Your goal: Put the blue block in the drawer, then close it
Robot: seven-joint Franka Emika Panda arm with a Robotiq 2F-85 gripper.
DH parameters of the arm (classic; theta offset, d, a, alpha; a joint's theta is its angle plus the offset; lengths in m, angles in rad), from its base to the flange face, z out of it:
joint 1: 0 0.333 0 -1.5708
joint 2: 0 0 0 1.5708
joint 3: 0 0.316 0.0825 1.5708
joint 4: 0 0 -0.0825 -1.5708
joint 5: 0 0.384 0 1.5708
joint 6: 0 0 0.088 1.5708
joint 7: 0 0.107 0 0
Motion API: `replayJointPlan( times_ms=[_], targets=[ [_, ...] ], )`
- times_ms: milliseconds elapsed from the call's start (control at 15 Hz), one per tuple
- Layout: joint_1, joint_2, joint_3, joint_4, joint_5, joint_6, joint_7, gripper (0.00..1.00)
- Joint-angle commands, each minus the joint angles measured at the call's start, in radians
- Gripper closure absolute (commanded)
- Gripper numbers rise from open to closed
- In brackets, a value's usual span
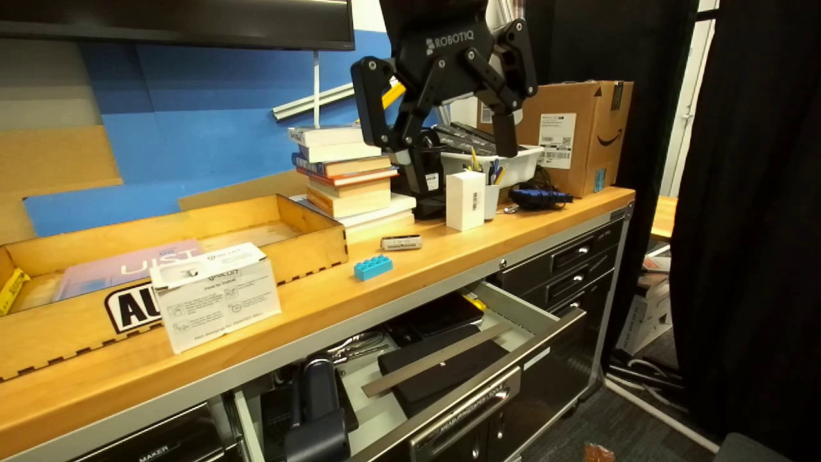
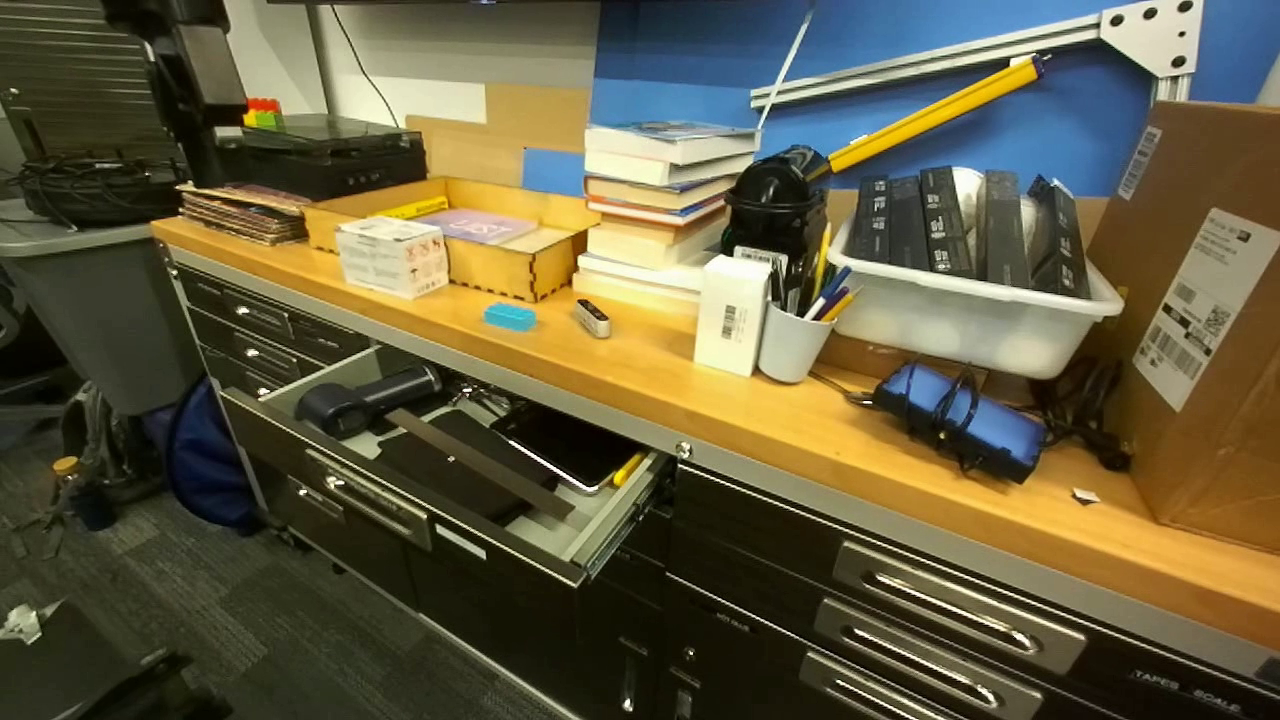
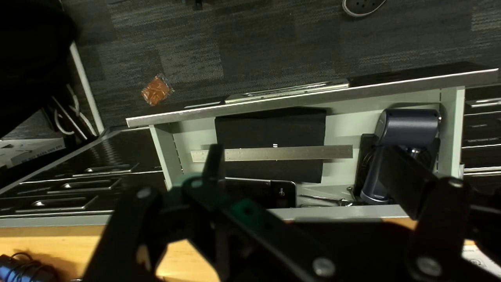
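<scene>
End effector [image 1: 463, 168] hangs high, pointing down, spread wide and grasping nothing, with the pulled-out drawer [image 3: 342, 125] below it in the wrist view. Past the drawer runs the front edge of the worktop [image 1: 321, 289]. Near that edge, well below the end effector, lies the blue block [image 1: 372, 267], its long axis looking roughly parallel to the edge. The wrist view does not show the block, so I judge the reach goes down and inward, stopping short of the stack of books [image 1: 356, 173].
</scene>
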Motion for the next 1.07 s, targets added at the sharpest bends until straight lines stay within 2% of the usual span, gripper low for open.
replayJointPlan(
  times_ms=[0,533,800,1000],
  targets=[
    [0.035,0.036,-0.04,0.011,0.006,0.028,0.012,0.0],
    [0.04,0.386,-0.117,0.116,0.0,0.348,0.01,0.0],
    [0.064,0.556,-0.172,0.233,-0.007,0.402,-0.005,0.0],
    [0.096,0.638,-0.212,0.307,-0.016,0.433,0.014,0.0]
  ],
)
